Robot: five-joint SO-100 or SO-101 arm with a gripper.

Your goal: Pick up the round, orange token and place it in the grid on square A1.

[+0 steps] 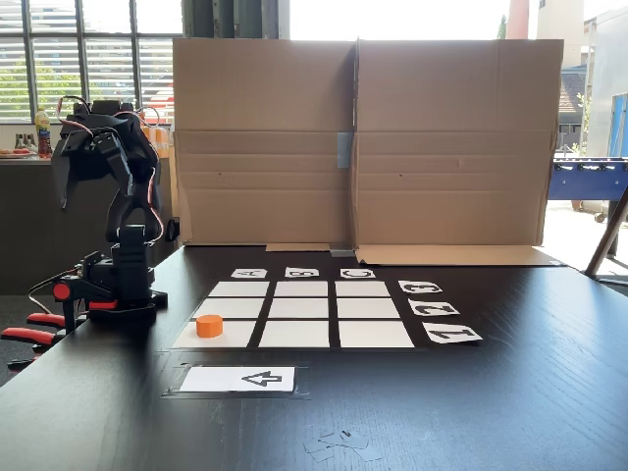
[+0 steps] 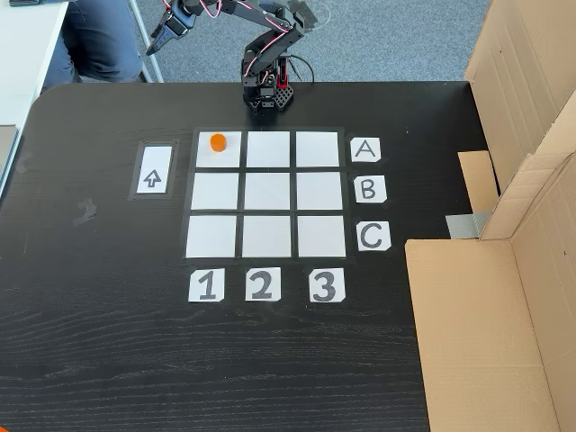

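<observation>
Dark, black wood-grain surface [image 1: 510, 412], matte, with faint reflections from the windows. Taped flat on it, the grid [image 2: 266, 193] of nine white paper squares with dark gaps, bordered by label cards A, B, C along one edge and 1, 2, 3 along another. Resting on the grid's square in row A, column 1: the token [image 2: 217, 141], a short orange cylinder, upright, sitting toward that square's outer edge; in the low fixed view it [image 1: 209, 326] lies on the near-left cell. Just beside the grid, a separate white arrow card [image 2: 154, 170] under clear tape. Some scraps of clear tape [image 1: 339, 444] near the front edge in the low fixed view.

At the surface's edge behind row A, the black arm [image 2: 266, 54], base clamped with red-handled clamps [image 1: 39, 329], folded back and raised. Pincer [image 1: 65, 175] hanging downward, well apart from the token, holding nothing; its fingers are parted.

Along one side of the surface, a tall wall of opened cardboard boxes [image 1: 363, 137], joined with grey tape. Behind, bright windows with blinds [image 1: 88, 54] and daylight. Grey carpet floor [image 2: 396, 40] beyond the surface; a seated person's leg [image 2: 99, 40] at the corner, beside a white tabletop [image 2: 22, 54].
</observation>
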